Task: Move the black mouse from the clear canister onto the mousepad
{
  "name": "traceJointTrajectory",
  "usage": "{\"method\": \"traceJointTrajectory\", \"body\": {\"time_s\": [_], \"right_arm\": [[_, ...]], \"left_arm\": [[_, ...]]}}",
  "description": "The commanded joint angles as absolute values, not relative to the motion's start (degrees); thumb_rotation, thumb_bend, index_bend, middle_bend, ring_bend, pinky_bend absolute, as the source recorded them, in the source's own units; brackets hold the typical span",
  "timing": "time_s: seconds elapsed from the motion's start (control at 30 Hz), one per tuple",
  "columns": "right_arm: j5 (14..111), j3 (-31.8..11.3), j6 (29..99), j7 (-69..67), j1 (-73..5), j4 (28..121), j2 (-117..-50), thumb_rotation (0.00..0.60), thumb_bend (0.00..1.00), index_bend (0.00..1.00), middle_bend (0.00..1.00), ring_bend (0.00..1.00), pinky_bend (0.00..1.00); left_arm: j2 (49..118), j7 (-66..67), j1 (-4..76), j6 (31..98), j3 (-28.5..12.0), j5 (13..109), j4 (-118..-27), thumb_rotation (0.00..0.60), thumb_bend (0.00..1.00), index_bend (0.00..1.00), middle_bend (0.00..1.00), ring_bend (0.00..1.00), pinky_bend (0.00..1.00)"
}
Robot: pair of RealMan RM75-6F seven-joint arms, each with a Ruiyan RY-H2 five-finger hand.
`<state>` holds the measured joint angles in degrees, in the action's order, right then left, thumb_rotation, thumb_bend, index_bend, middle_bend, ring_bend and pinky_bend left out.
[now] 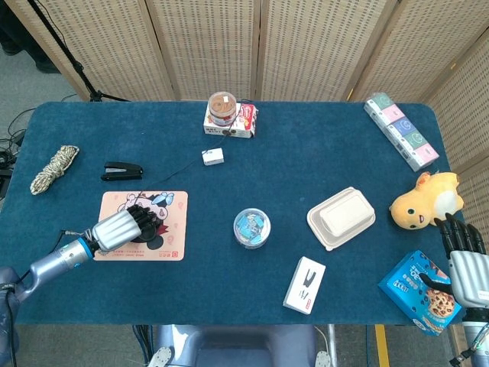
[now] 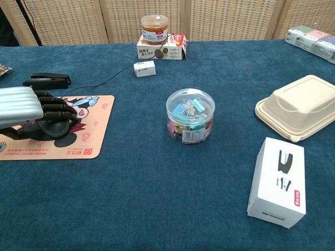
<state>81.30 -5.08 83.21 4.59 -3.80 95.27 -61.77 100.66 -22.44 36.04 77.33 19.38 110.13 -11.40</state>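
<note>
The black mouse [image 2: 52, 129] lies on the pink cartoon mousepad [image 2: 93, 137], near the pad's middle [image 1: 170, 206]. My left hand [image 2: 32, 108] lies over the mouse, its dark fingers curled around the mouse's top and sides. In the head view the left hand [image 1: 122, 226] hides most of the mouse [image 1: 150, 232]. A thin cable [image 2: 107, 78] runs from the mouse toward the back of the table. The clear canister [image 2: 190, 116], filled with coloured clips, stands at the table's middle [image 1: 251, 228]. My right hand [image 1: 463, 256] hangs at the far right edge, fingers apart and holding nothing.
A black stapler [image 1: 122, 170] lies just behind the mousepad, a rope coil [image 1: 54, 168] further left. A small white box [image 2: 144, 68], a jar on a carton [image 2: 155, 27], a takeaway box [image 2: 298, 106], a white staple box [image 2: 276, 181], a yellow plush [image 1: 424, 202] and a cookie box [image 1: 419, 290] are spread around.
</note>
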Motion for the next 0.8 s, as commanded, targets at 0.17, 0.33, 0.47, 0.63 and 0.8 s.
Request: {"method": "traceJointTrajectory", "body": {"time_s": [0.17, 0.33, 0.47, 0.63, 0.8], "right_arm": [[81.79, -4.95, 83.49, 4.19, -3.72, 95.64, -61.51, 0.6, 0.0, 0.0, 0.0, 0.0, 0.0], [82.45, -4.74, 83.89, 3.66, -3.56, 96.07, -61.14, 0.6, 0.0, 0.0, 0.0, 0.0, 0.0], [83.44, -4.44, 84.32, 3.01, -3.4, 96.62, -60.71, 0.6, 0.0, 0.0, 0.0, 0.0, 0.0], [85.11, -3.92, 85.23, 2.21, -3.06, 97.37, -60.14, 0.6, 0.0, 0.0, 0.0, 0.0, 0.0], [86.63, -3.49, 86.23, 1.46, -2.68, 98.05, -59.58, 0.6, 0.0, 0.0, 0.0, 0.0, 0.0]], "left_arm": [[99.18, -22.77, 35.79, 79.13, 19.71, 110.14, -12.56, 0.6, 0.47, 0.0, 0.0, 0.0, 0.09], [97.35, -23.62, 35.01, 82.06, 19.61, 109.93, -13.53, 0.6, 0.47, 0.0, 0.0, 0.0, 0.08], [94.89, -25.11, 33.8, 87.52, 18.69, 109.14, -15.3, 0.59, 0.46, 0.0, 0.0, 0.0, 0.07], [91.37, -25.74, 31.95, 93.09, 17.21, 107.76, -18.88, 0.532, 0.44, 0.0, 0.0, 0.0, 0.07], [86.41, -27.88, 29.25, 94.88, 14.4, 103.92, -28.79, 0.495, 0.32, 0.0, 0.0, 0.0, 0.0]]}}
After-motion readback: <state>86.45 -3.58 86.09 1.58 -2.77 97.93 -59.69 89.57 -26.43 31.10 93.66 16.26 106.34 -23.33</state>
